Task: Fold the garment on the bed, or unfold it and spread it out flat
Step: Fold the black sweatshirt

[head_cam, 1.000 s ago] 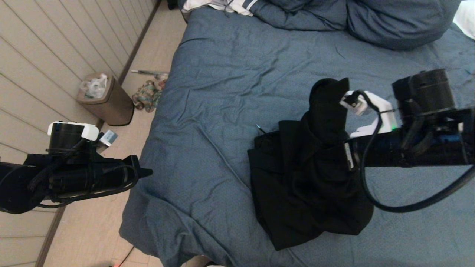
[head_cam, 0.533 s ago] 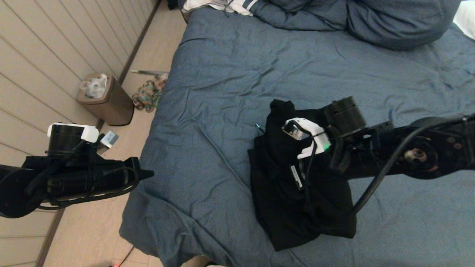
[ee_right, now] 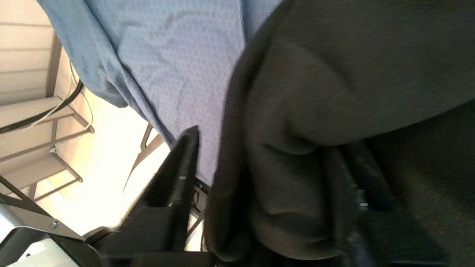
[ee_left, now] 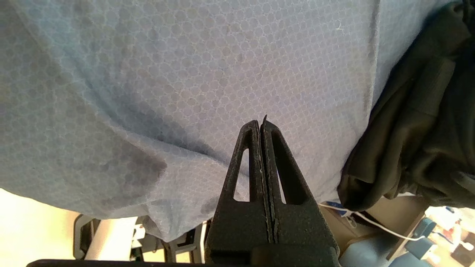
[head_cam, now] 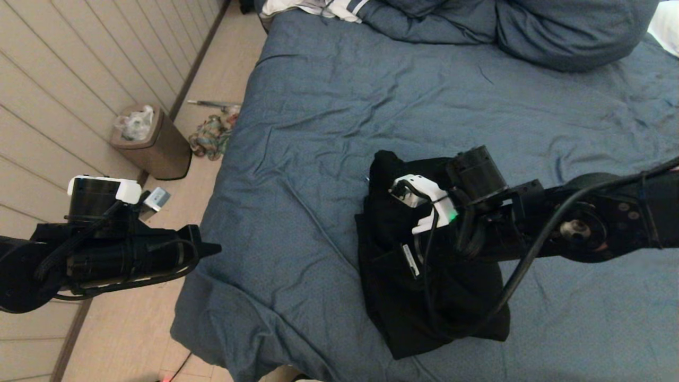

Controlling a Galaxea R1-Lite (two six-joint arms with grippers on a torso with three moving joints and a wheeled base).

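Observation:
The garment (head_cam: 387, 307) is a black bundle folded over itself near the front edge of the bed (head_cam: 329, 106). My right gripper (ee_right: 265, 148) lies low over the bundle's upper left part. Its jaws stand wide apart, with a thick fold of the garment (ee_right: 334, 74) bulging loosely between them. The blue bed (ee_right: 178, 55) cover shows beside that fold. My left gripper (head_cam: 212, 246) is parked off the bed's left front corner, shut and empty, its fingertips (ee_left: 256, 128) pressed together. The garment's edge (ee_left: 419, 129) shows off to one side of it.
Blue pillows (head_cam: 567, 32) and a white striped cloth (head_cam: 318, 8) lie at the head of the bed. A brown bin (head_cam: 154, 143) and a colourful cloth heap (head_cam: 211, 137) sit on the floor by the panelled wall on the left.
My right arm has swung down and to the left, laying the raised fold of the garment over the bundle, and its jaws have opened. The left arm has not moved.

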